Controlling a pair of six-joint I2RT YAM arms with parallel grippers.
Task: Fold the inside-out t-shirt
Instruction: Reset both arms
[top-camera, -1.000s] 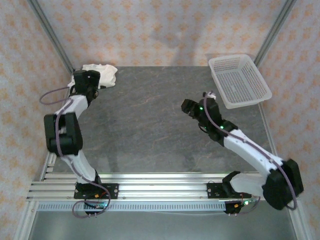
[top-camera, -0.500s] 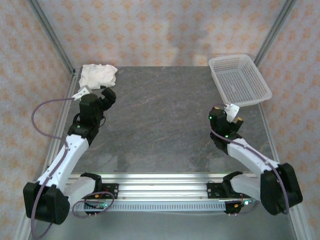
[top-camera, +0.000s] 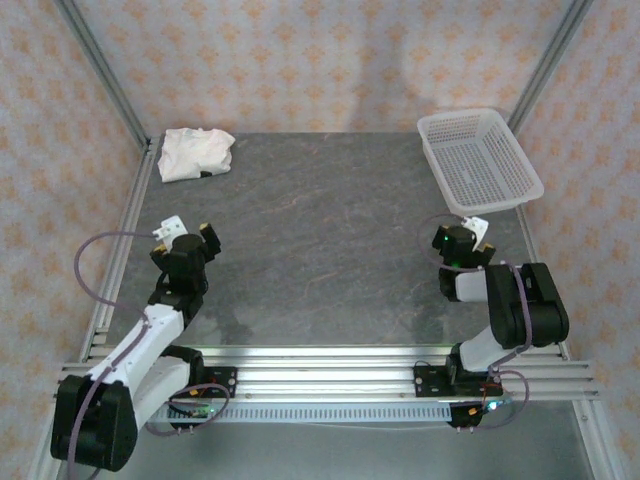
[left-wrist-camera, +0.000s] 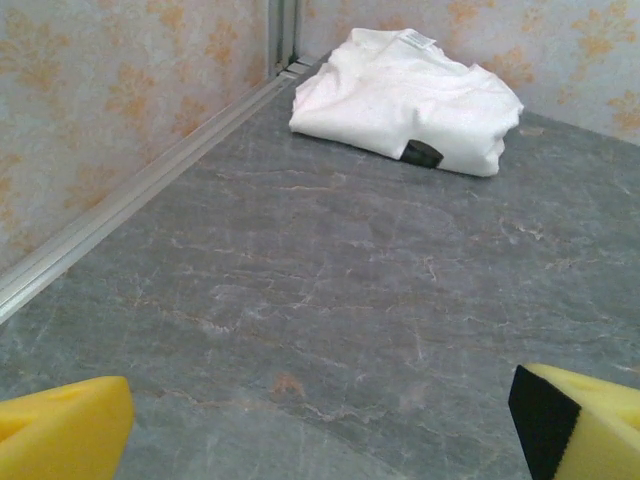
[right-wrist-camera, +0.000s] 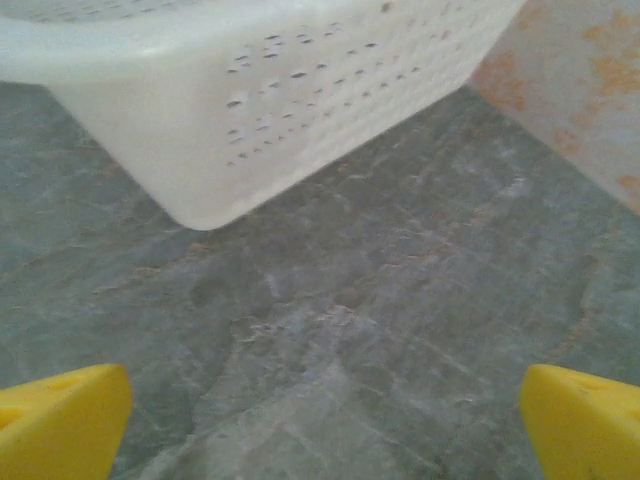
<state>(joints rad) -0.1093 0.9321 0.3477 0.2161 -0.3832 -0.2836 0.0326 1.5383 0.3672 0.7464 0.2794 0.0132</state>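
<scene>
Judged to be at the tail end of the fold, or just past it. Finding the inside-out t-shirt (left-wrist-camera: 405, 90) gathered into a compact white bundle, well apart from the white mesh basket (right-wrist-camera: 300, 90), at the far corner of the grey stone-look table (top-camera: 320, 240) opposite the basket's own; touched by neither arm. Noting a small dark patch (left-wrist-camera: 421, 153) at the bundle's near edge (a label, perhaps; too small to tell).

Seeing the left gripper (left-wrist-camera: 322, 425) spread wide on nothing, yellow fingertips (left-wrist-camera: 60, 425) at either edge of the left wrist view; well above bare table, far across from the basket and well short of the shirt. Seeing the right gripper (right-wrist-camera: 322, 420) equally wide and empty, just beside the basket's near corner; aimed at its perforated wall without touching it.

Hard to call finished from here; looks rumpled rather than squared, with uneven layers at the edges. If tidying is wanted, calls next for sending the left gripper forward to the bundle, pinching one loose edge of the thin cotton without dragging the whole stack, and laying it flat; otherwise calls only for parking both arms clear of shirt and basket.
</scene>
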